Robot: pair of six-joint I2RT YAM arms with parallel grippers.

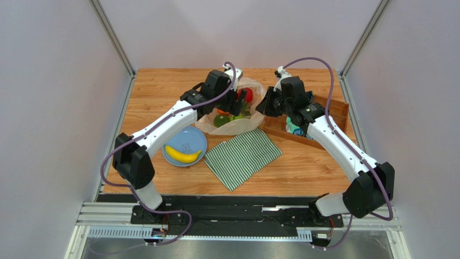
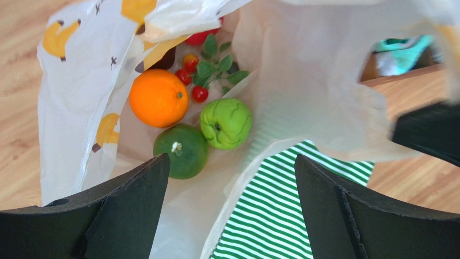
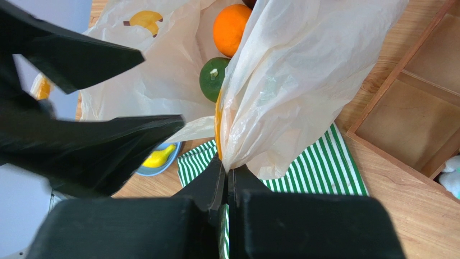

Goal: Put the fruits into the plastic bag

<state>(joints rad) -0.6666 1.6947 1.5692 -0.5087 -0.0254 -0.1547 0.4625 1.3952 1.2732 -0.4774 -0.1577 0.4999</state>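
**Left arm** (image 1: pixel 162 125) and **right arm** (image 1: pixel 337 143): white tubular links joined by bulky black joint housings (image 1: pixel 135 162), which are boxy with rounded corners. The wrist sections (image 1: pixel 216 86) are black and blocky. A purple cable (image 1: pixel 101 170) loops loosely along each arm from base to wrist. Both bases are fixed to a black plate (image 1: pixel 232 216) over a silver slotted rail (image 1: pixel 108 218).

**Left gripper** (image 2: pixel 232 162) and **right gripper** (image 3: pixel 227 168): matte black, wedge-shaped fingers (image 2: pixel 129 210) tapering to blunt tips.

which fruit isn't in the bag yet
The banana, lying alone on the blue plate beside the striped cloth. The orange, dark green fruit, light green apple and red berries sit inside the plastic bag.
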